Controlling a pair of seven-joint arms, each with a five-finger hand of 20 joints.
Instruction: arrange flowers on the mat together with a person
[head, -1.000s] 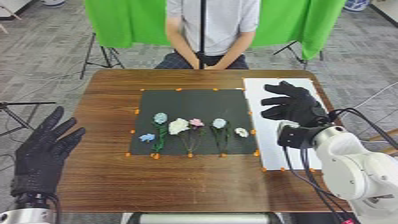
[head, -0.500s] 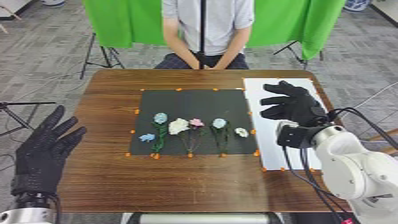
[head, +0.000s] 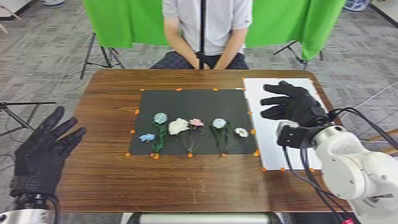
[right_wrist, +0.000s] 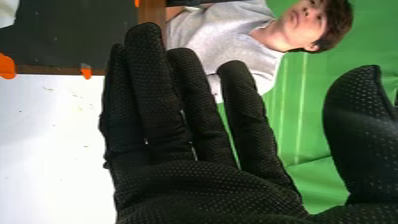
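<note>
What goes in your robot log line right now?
black-gloved right hand: open above white rectangular sheet | black-gloved left hand: open at left edge of brown wooden table | blue, white, pink flowers: on dark square mat

Your mat (head: 188, 104) is dark grey, mid-frame.
You have white, pink and pale-blue flowers (head: 179, 127), a brown-grained table (head: 160, 185), green curtain (head: 126, 25) up top.

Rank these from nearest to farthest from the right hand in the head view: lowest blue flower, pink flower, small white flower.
From the right hand:
1. Small white flower, by the dark mat's right edge.
2. Pink flower, near the middle of the row.
3. Lowest blue flower, by the mat's left edge.
</note>
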